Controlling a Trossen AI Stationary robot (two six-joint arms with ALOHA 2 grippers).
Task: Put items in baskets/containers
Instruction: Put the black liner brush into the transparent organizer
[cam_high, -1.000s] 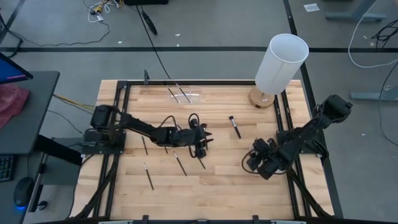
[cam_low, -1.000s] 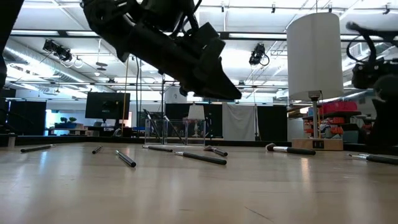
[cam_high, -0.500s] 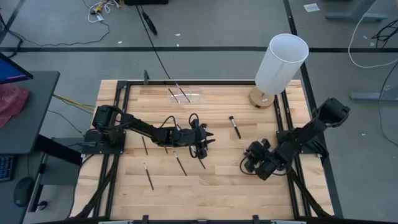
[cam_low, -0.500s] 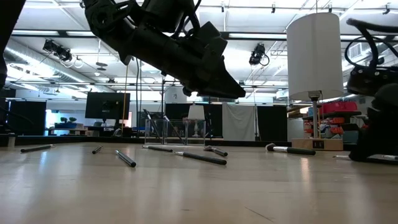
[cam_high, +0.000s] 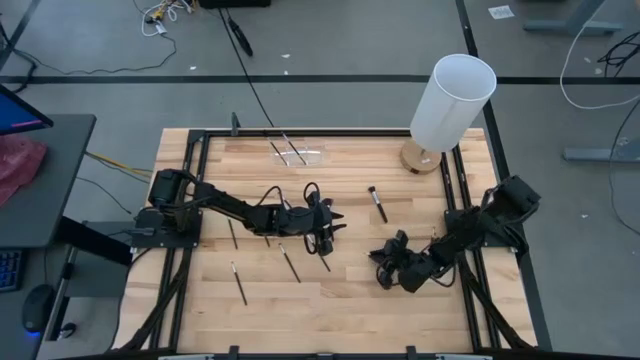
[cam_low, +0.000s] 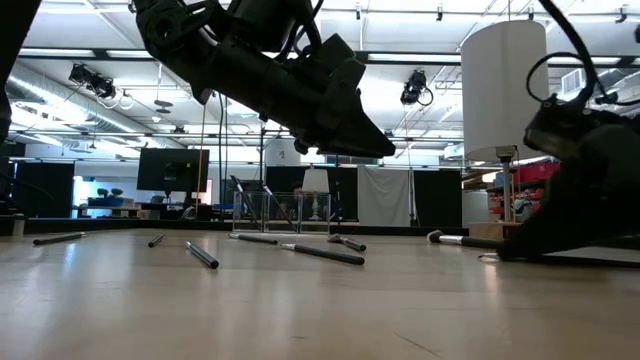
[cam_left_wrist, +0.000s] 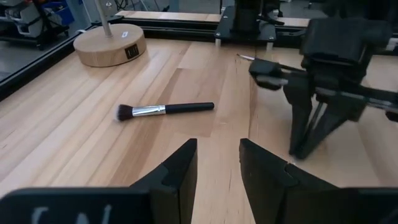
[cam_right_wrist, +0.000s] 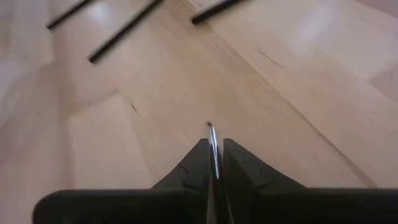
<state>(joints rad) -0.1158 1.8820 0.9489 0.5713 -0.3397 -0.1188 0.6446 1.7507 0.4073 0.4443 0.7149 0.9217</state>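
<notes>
Your clear organiser box (cam_high: 291, 153) sits at the table's twelve o'clock edge with two brushes (cam_high: 283, 152) lying in it. Your right gripper (cam_right_wrist: 213, 163), low at four o'clock, pinches a thin brush (cam_right_wrist: 212, 140) between its fingers. Your left gripper (cam_left_wrist: 217, 163) hovers mid-table, jaws slightly spread and empty, a loose brush (cam_left_wrist: 164, 110) beyond it.
</notes>
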